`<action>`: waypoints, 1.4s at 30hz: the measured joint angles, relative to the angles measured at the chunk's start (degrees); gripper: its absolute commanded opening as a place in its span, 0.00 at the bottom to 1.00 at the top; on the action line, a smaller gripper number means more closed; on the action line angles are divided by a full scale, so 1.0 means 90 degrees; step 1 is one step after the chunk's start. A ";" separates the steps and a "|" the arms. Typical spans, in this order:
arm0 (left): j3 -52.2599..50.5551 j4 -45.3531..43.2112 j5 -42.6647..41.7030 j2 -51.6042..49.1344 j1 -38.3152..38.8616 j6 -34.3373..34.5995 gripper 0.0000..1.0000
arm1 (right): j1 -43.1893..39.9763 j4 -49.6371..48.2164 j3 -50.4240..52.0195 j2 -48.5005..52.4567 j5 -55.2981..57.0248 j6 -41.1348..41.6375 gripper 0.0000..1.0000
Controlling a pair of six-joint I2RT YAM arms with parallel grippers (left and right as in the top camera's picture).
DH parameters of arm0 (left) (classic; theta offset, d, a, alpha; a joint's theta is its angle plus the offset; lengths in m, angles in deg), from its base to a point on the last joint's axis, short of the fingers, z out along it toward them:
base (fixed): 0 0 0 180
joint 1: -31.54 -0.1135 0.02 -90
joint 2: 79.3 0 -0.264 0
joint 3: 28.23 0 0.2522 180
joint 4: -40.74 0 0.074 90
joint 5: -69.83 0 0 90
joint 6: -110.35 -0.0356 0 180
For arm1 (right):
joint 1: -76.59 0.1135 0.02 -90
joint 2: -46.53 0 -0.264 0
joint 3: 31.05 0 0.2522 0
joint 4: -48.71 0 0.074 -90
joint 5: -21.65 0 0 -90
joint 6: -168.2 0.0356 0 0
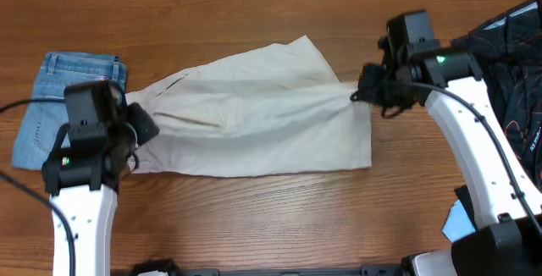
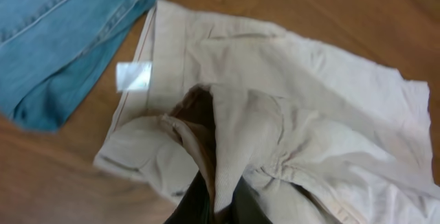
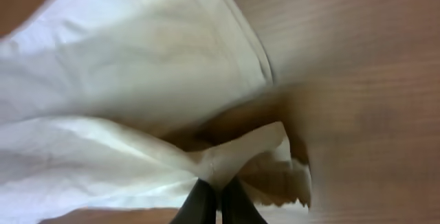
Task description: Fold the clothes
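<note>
The cream shorts (image 1: 254, 115) lie spread across the middle of the wooden table, waistband end to the left. My left gripper (image 1: 134, 130) is shut on the waistband end; in the left wrist view the cloth (image 2: 275, 107) bunches up between the jaws (image 2: 218, 207). My right gripper (image 1: 360, 92) is shut on the leg hem at the right; in the right wrist view the pale fabric (image 3: 124, 80) is pinched and lifted between the jaws (image 3: 218, 195), pulled taut between both grippers.
Folded light-blue jeans (image 1: 63, 102) lie at the far left, next to the shorts, also in the left wrist view (image 2: 62, 38). A black garment with orange-white print (image 1: 512, 64) lies at the right edge. A pale blue item (image 1: 460, 221) sits at the lower right.
</note>
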 measured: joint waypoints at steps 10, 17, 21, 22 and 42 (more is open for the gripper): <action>0.0000 -0.1365 0.0039 -0.0568 0.0000 0.0002 0.08 | 0.0000 -0.0634 -0.0580 0.0862 0.0046 -0.0325 0.04; 0.0000 -0.1613 0.0338 -0.1268 0.0000 0.0061 0.05 | 0.0002 -0.1370 -0.0590 0.1270 0.0041 -0.0593 0.04; 0.0000 -0.1695 0.0607 -0.1530 0.0000 0.0323 0.04 | 0.0010 -0.1979 -0.0610 0.1270 0.0019 -0.0750 0.04; 0.0000 -0.1698 0.0668 -0.1574 0.0000 0.0372 0.04 | 0.0012 -0.2093 -0.0610 0.1270 0.0012 -0.0772 0.04; 0.0002 -0.2021 0.1593 -0.2907 0.0000 0.1010 0.09 | 0.0600 -0.3745 -0.0636 0.2671 0.0051 -0.1207 0.04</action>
